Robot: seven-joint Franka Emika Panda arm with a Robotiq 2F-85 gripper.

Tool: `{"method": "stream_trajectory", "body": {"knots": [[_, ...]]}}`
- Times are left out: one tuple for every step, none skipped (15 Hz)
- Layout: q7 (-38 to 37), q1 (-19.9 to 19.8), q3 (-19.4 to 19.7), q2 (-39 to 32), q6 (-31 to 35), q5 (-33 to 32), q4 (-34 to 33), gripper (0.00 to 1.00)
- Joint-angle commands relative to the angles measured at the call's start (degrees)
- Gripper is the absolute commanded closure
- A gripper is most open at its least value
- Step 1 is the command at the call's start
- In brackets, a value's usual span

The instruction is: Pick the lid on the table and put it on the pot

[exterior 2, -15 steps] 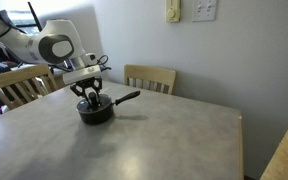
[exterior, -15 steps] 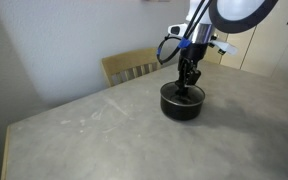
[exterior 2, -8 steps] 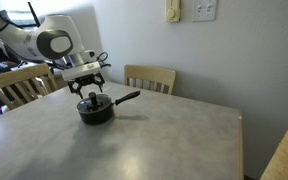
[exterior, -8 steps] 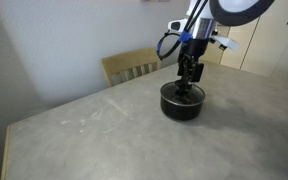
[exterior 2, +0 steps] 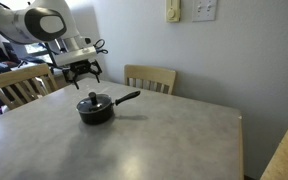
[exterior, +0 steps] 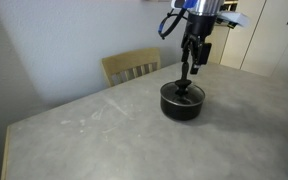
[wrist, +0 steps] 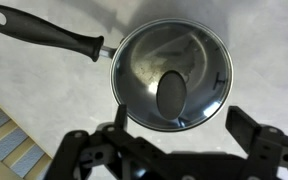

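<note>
The black pot stands on the grey table, and the glass lid sits on top of it. In both exterior views my gripper hangs open a short way above the lid, holding nothing. From the opposite side, the gripper is well clear of the lid's knob, and the pot's handle points right. In the wrist view the lid fills the pot's mouth, its dark knob at the centre. The gripper has its jaws spread wide, apart from the lid.
A wooden chair stands behind the table near the wall. Two chairs show at the table's far side. The wrist view shows the table's edge at the lower left corner.
The gripper was shut on the lid's knob down at the pot; it has opened, let go of the lid and risen straight up. Lid and pot stay put.
</note>
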State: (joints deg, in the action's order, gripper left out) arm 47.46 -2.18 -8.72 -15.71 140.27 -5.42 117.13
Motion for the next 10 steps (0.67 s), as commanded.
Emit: {"method": "stream_trajectory", "body": {"knots": [[3.98,-0.24,0.3,1.82,-4.18,2.02,-0.86,0.0],[4.8,-0.25,0.29,1.95,-4.96,2.54,-1.14,0.0],[5.75,-0.29,0.24,2.14,-5.58,3.28,-1.32,0.0],[6.52,-0.24,0.28,2.26,-6.22,3.89,-1.54,0.0],[7.14,-0.18,0.35,2.33,-6.94,4.52,-1.81,0.0],[4.48,0.8,0.94,1.88,-4.26,3.07,-1.05,0.0],[4.99,0.8,0.94,1.93,-4.67,3.47,-1.23,0.0],[5.19,0.8,0.94,1.93,-4.94,3.63,-1.37,0.0],[5.22,0.8,0.94,1.93,-5.09,3.66,-1.43,0.0],[5.23,0.8,0.94,1.93,-5.17,3.66,-1.44,0.0]]}}
